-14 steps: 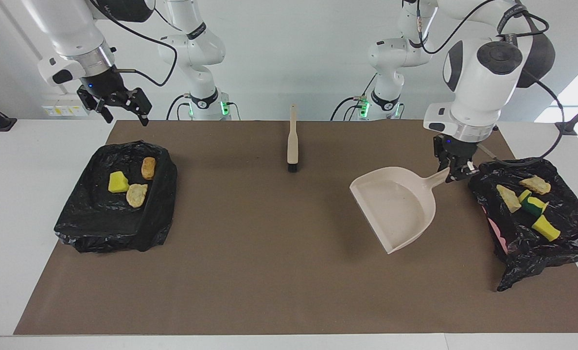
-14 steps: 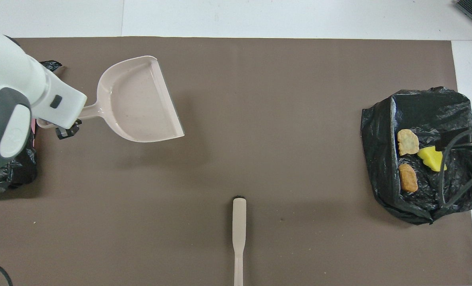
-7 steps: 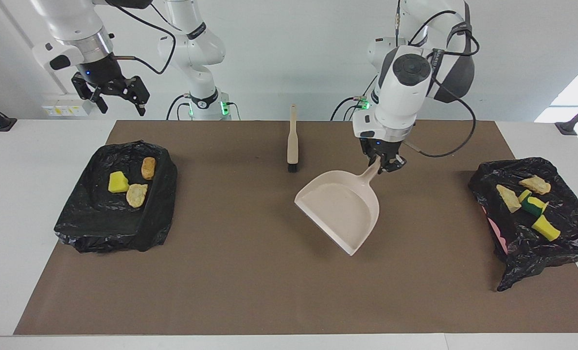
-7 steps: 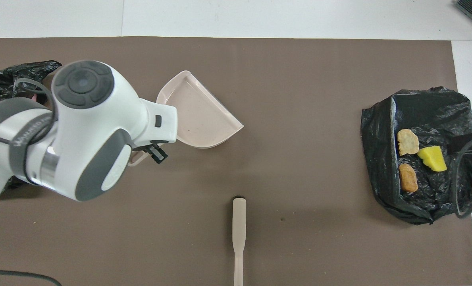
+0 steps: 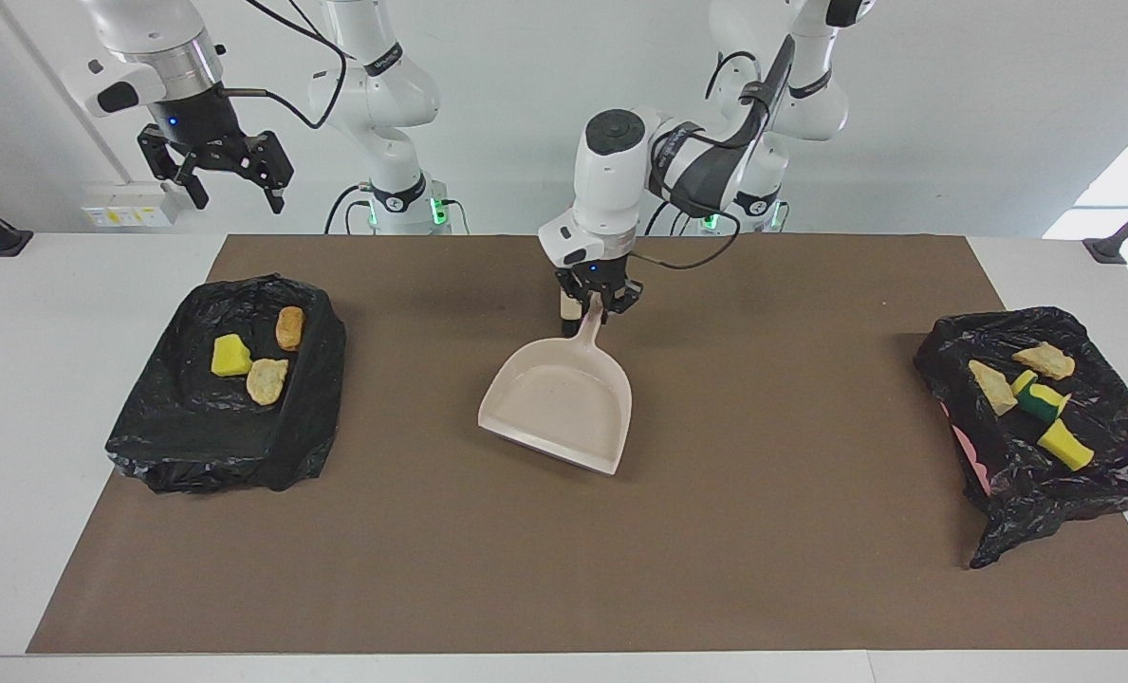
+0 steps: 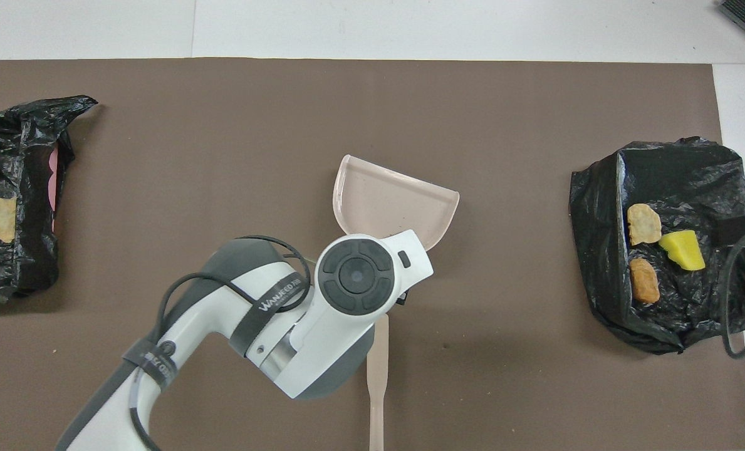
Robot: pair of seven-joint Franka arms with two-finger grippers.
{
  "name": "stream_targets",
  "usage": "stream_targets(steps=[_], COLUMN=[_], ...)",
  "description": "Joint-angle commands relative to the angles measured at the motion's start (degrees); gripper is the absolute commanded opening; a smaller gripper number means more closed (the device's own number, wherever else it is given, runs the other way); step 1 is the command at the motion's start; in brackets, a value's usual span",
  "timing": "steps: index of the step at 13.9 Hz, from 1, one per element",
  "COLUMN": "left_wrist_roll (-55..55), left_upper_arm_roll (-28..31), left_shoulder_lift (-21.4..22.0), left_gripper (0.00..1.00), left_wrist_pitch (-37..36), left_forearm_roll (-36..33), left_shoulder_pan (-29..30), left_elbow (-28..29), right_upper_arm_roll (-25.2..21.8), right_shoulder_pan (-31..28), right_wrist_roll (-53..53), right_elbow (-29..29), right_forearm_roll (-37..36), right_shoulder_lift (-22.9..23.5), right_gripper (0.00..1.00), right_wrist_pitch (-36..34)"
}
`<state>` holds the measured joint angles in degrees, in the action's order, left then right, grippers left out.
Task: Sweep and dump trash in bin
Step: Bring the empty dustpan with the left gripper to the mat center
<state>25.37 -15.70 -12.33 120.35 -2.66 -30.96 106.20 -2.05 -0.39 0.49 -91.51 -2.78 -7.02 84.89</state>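
My left gripper [image 5: 595,305] is clamped on the dustpan [image 5: 558,406] handle, mid-surface over the brush [image 6: 377,369]. My right gripper [image 5: 233,178] hangs wide open and empty, above the bin [image 5: 194,432] at its end. Trash [image 5: 249,358] lies in that bin; more trash [image 5: 1031,391] sits in the other bin [image 5: 1095,455].

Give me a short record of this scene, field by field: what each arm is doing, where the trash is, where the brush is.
left gripper: shut on the beige plastic dustpan by its handle, mid-table
right gripper: open, raised, waiting near the black-bag-lined bin
trash: scraps in that bin; more scraps in the other black-lined bin
beige brush: nearer the robots than the dustpan
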Motion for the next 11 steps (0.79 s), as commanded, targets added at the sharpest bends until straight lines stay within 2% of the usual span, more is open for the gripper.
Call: stream_targets(steps=[1, 6, 7, 9, 11], left_wrist_roll=[5.73, 7.05, 7.06, 6.27, 5.92], left_upper_arm_roll=[1.2, 1.29, 1.29, 1.81, 1.82], left_shoulder_lift=[-1.29, -1.11, -1.2, -0.51, 0.02], left_gripper=[0.0, 0.0, 0.99, 1.0, 1.0], left_wrist_pitch=[4.45, 5.51, 5.08, 4.9, 2.54], left_forearm_roll=[0.72, 0.72, 0.64, 0.64, 0.64], left_shoulder_pan=[-2.17, -1.82, -1.47, -0.42, 3.17], left_elbow=[1.63, 5.06, 4.98, 4.1, 2.26], right_upper_arm_roll=[0.38, 0.38, 0.38, 0.38, 0.38], right_shoulder_pan=[-0.4, -0.4, -0.4, -0.4, -0.49], right_wrist_roll=[-1.63, -1.28, -1.28, -1.19, -1.19], right_elbow=[-0.07, -0.6, -0.6, -0.51, -0.51], right_forearm_roll=[0.23, 1.11, 1.2, 1.11, 1.11], right_shoulder_lift=[-0.53, -1.06, -1.06, -1.06, -1.06], right_gripper=[1.0, 1.0, 1.0, 1.0, 1.0], right_wrist_pitch=[-2.1, -1.48, -1.57, -1.75, -1.75])
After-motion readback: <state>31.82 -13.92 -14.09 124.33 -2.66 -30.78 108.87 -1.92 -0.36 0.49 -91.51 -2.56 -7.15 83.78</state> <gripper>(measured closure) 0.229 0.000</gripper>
